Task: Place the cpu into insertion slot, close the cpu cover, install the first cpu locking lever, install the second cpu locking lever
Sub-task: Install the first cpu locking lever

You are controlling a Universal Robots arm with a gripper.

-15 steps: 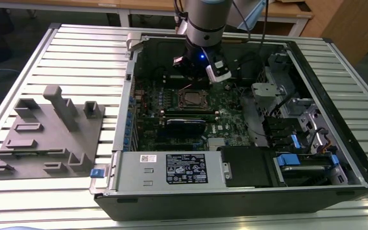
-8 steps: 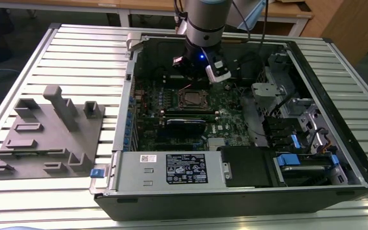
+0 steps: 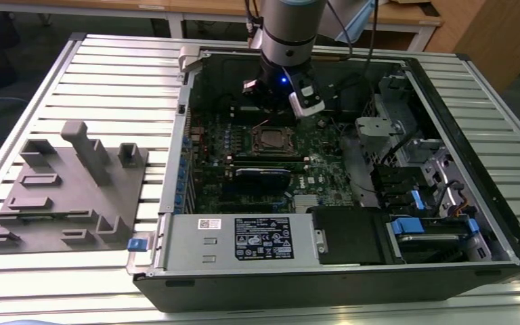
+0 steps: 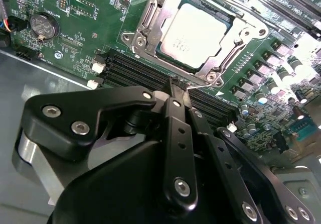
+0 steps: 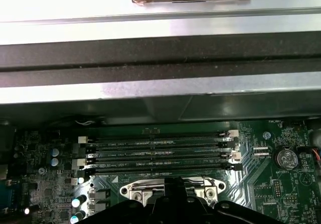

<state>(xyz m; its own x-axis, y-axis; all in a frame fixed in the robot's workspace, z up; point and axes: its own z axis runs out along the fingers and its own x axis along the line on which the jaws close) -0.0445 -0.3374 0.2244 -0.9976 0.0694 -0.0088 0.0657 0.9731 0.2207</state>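
The cpu (image 4: pixel 193 30) lies flat in the insertion slot (image 3: pixel 272 139) on the green motherboard, its silver top facing up. The cpu cover (image 4: pixel 149 27), a silver frame, lies down around it. My gripper (image 4: pixel 176 83) hangs just beside the socket's edge nearest the memory slots, its two black fingers pressed together with nothing visible between them. A thin metal lever rod (image 4: pixel 203 87) runs past the fingertips along that edge. In the exterior view the gripper (image 3: pixel 273 112) stands inside the open case just behind the socket. The first wrist view catches the cover's edge (image 5: pixel 140 189).
Long black memory slots (image 5: pixel 155 148) run beside the socket. A coin battery (image 4: pixel 41 25) sits on the board. The case's metal wall (image 5: pixel 160 88) rises close behind. A power supply (image 3: pixel 242 240) and drive bays (image 3: pixel 422 203) fill the case front. A grey fixture plate (image 3: pixel 61 189) lies on the table.
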